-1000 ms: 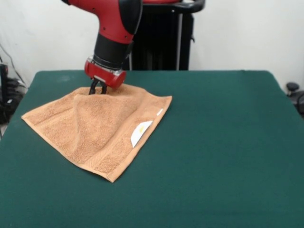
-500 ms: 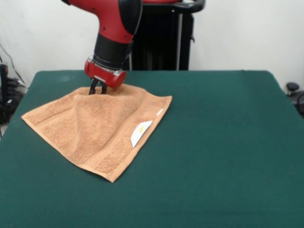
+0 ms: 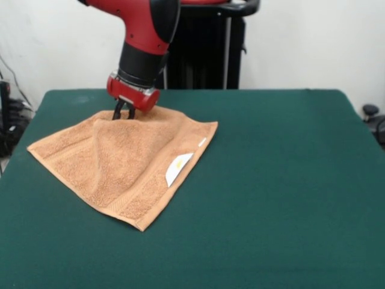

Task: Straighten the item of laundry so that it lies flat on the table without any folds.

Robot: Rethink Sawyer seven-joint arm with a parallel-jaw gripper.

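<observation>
nothing has moved in the last second: the gripper (image 3: 124, 114) stays clamped on the towel's (image 3: 120, 159) raised far corner near the table's (image 3: 283, 180) far-left edge, ridge unflattened.

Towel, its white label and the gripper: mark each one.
towel (image 3: 108, 159), front view, middle of the cloth
label (image 3: 178, 168), front view, centre of the white tag
gripper (image 3: 124, 114), front view, between the fingertips at the towel's far edge
</observation>
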